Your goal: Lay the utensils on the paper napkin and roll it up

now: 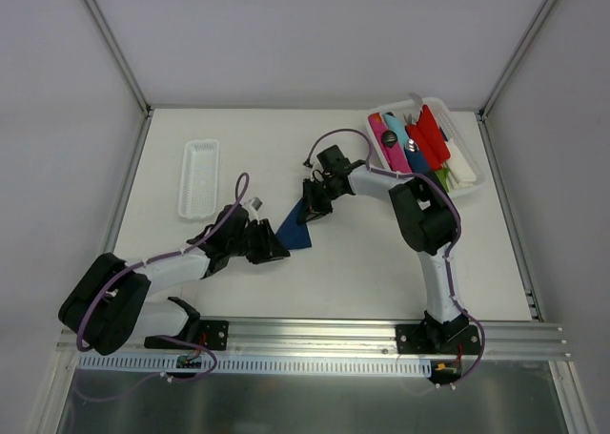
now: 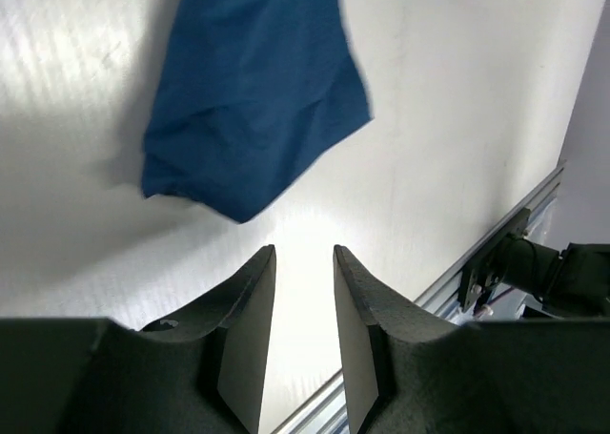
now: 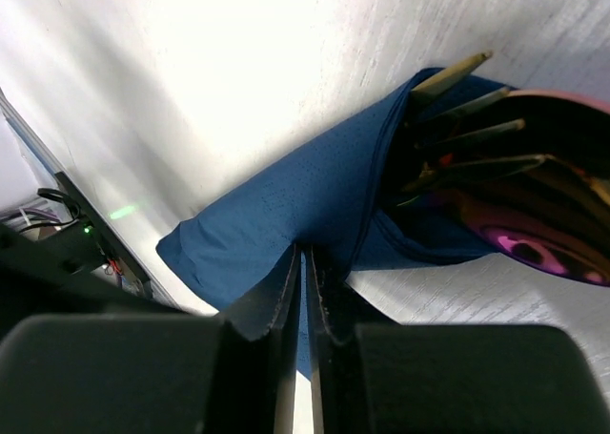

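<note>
- The paper napkin (image 1: 297, 226) lies near the middle of the table, folded into a loose, dark navy wrap that runs from 7 o'clock to 1 o'clock in the top view.
- The utensils (image 3: 477, 153) sit inside the wrap. The right wrist view shows slim coppery tines and a shiny reddish head poking out of its open end. They cannot be made out from above.
- The right gripper (image 1: 313, 205) is at the napkin's 1 o'clock end. Its jaws are almost together, pinching a fold of the blue paper between them.
- The left gripper (image 1: 262, 243) is at the napkin's 8 o'clock end. Its jaws stand partly apart with only bare table between them, and the napkin's corner lies just beyond the fingertips.
- The table (image 1: 381, 272) is matte white, with bright glare in both wrist views.
- A narrow white tray (image 1: 198, 176) lies at 10 o'clock from the napkin, well apart from it.
- A clear bin (image 1: 474, 157) at 2 o'clock, in the far right corner, holds pink, red, blue and white plastic items.
- Plain pale walls framed by aluminium posts close in the table on three sides.
- A metal rail (image 1: 324, 334) along the near edge carries both arm bases.
</note>
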You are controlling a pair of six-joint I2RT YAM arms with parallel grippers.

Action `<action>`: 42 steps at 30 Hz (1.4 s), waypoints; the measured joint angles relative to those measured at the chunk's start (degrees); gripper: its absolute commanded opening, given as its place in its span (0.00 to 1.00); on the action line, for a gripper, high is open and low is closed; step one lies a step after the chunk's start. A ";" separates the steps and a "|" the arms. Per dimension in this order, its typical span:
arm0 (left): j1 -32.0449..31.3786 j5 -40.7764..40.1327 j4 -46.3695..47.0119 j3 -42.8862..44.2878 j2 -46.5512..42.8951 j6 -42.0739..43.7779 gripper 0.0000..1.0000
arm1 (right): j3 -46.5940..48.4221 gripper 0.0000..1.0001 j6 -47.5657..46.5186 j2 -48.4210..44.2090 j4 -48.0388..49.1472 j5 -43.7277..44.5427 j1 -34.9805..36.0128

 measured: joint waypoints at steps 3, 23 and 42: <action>0.00 0.04 -4.26 4.57 -2.23 1.42 0.30 | 0.15 0.09 -1.09 0.00 -0.22 0.04 0.11; 4.55 0.90 5.27 5.75 13.07 0.20 0.07 | 2.64 0.09 -4.87 0.81 -3.19 0.70 0.52; 4.92 5.03 47.74 -6.08 28.98 -16.65 0.18 | 11.98 0.12 -8.66 5.57 -8.00 1.51 1.60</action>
